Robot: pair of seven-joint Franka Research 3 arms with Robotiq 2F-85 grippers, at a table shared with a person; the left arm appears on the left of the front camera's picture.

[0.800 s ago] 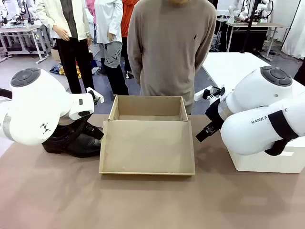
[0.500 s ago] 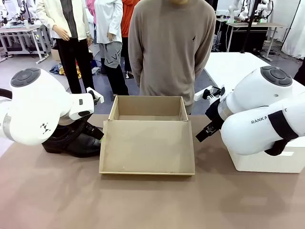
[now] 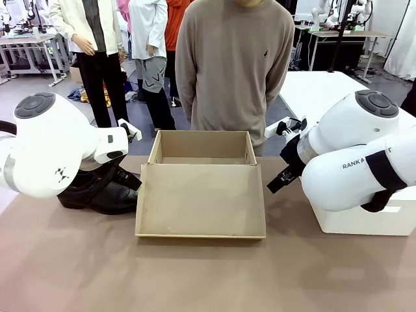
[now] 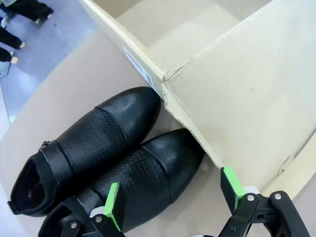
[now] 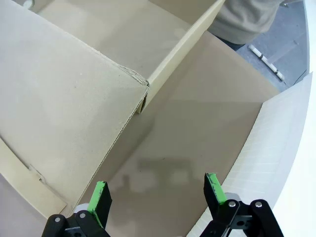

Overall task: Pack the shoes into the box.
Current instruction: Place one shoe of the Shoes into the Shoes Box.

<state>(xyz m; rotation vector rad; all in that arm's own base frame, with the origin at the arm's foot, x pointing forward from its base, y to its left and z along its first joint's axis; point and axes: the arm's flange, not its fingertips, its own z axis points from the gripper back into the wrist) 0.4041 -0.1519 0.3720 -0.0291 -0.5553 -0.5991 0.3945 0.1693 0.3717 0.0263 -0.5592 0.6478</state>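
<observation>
Two black leather shoes [image 4: 103,158] with a strap lie side by side on the table, left of the box, toes against its wall; in the front view the shoes [image 3: 101,192] sit partly behind my left arm. The tan cardboard box [image 3: 201,188] stands open mid-table with its flap lid folded down toward me. My left gripper [image 4: 170,195] hovers open above the shoes' toes and the box corner [image 4: 170,81]. On the other side of the box [image 5: 74,98], my right gripper [image 5: 155,190] hangs open over bare tabletop with nothing between its fingers.
A person in a beige sweater [image 3: 234,65] stands at the far edge behind the box. A white rectangular block [image 3: 364,218] sits at the right under my right arm; its edge [image 5: 276,143] lies close to the right gripper. Other people stand farther back.
</observation>
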